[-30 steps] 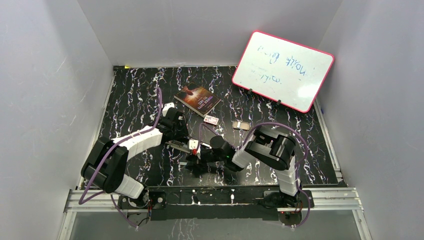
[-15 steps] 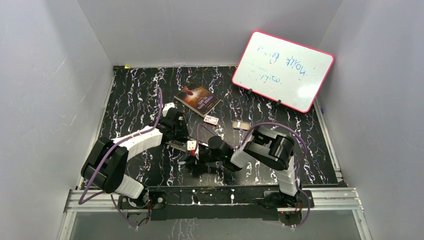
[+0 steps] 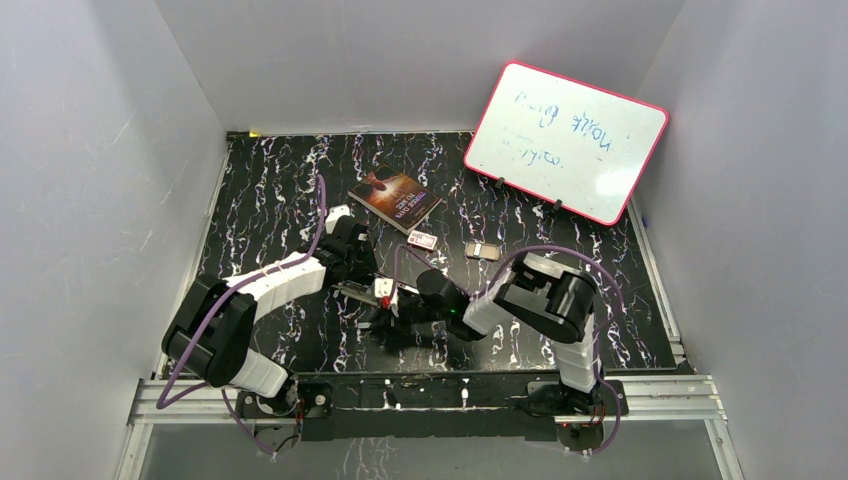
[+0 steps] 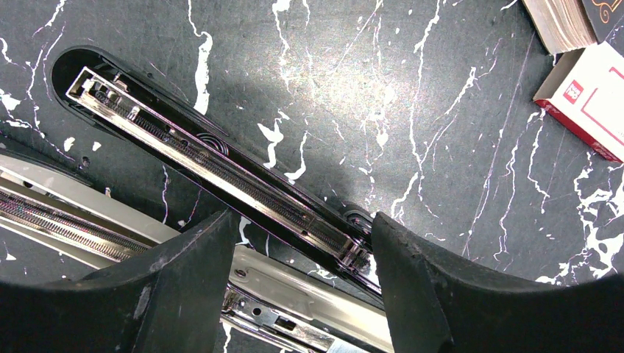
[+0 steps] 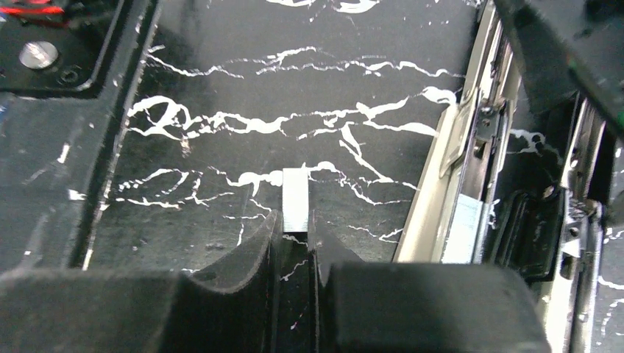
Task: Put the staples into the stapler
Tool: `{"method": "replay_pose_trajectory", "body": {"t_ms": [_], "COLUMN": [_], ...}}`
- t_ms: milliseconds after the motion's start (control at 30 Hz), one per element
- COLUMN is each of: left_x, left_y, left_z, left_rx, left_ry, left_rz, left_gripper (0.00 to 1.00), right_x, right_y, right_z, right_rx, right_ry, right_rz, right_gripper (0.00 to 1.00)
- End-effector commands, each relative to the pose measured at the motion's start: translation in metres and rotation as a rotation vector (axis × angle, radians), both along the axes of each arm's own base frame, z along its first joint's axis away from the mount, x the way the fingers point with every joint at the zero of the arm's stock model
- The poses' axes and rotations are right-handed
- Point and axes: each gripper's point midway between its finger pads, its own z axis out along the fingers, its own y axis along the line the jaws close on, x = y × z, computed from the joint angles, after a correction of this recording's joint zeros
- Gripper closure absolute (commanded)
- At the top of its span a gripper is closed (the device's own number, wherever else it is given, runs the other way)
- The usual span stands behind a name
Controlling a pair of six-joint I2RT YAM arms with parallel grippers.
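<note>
Black marble table [image 3: 260,200] carries the opened stapler [image 3: 362,292], and both arms meet over it. From the left wrist, the left gripper [image 4: 303,235] stands spread astride the stapler's hinge end. From the right wrist, the right gripper [image 5: 294,246] pinches the staples [image 5: 294,197], one short strip, near the stapler's rail. The pick seems in hand; next, I judge, the strip must be lifted and aligned with the channel.
</note>
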Motion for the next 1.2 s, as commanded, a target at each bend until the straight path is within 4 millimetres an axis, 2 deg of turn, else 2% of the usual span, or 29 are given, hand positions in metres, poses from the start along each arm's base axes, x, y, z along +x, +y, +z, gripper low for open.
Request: {"method": "replay_pose_trajectory", "body": {"t_ms": [0,133,200,267,400,500,800,967,1167], "left_x": [-0.004,-0.003,-0.004,-0.005,-0.008,-0.010,-0.010,-0.010,-0.009], "left_y": [0.006,0.005,0.006,0.006,0.007,0.009,0.009,0.009,0.008], "left_z": [0.005,0.006,0.005,0.005,0.004,0.002,0.001,0.001,0.002], "left_rx": [0.030,0.028,0.029,0.032,0.031,0.039,0.038,0.039,0.039], "left_ry": [0.001,0.002,0.006,0.011,0.023,0.035,0.034,0.033,0.028], "left_rz": [0.001,0.000,0.001,0.003,0.004,0.010,0.009,0.009,0.009], "left_gripper": [0.34,0.34,0.34,0.34,0.34,0.34,0.34,0.34,0.34], "right_x": [-0.001,0.010,0.023,0.047,0.075,0.085,0.096,0.101,0.109], "right_y": [0.010,-0.001,-0.014,-0.030,-0.057,-0.066,-0.059,-0.052,-0.052], "right_z": [0.070,0.109,0.113,0.118,0.104,0.096,0.084,0.085,0.081], "right_rx": [0.140,0.181,0.163,0.143,0.049,0.002,-0.083,-0.104,-0.156], "right_ry": [-0.031,-0.067,-0.081,-0.110,-0.112,-0.071,0.030,0.056,0.084], "right_rz": [0.017,-0.054,-0.139,-0.283,-0.456,-0.514,-0.549,-0.551,-0.578], "right_gripper": [1.00,1.00,1.00,1.00,1.00,1.00,1.00,1.00,1.00]}}
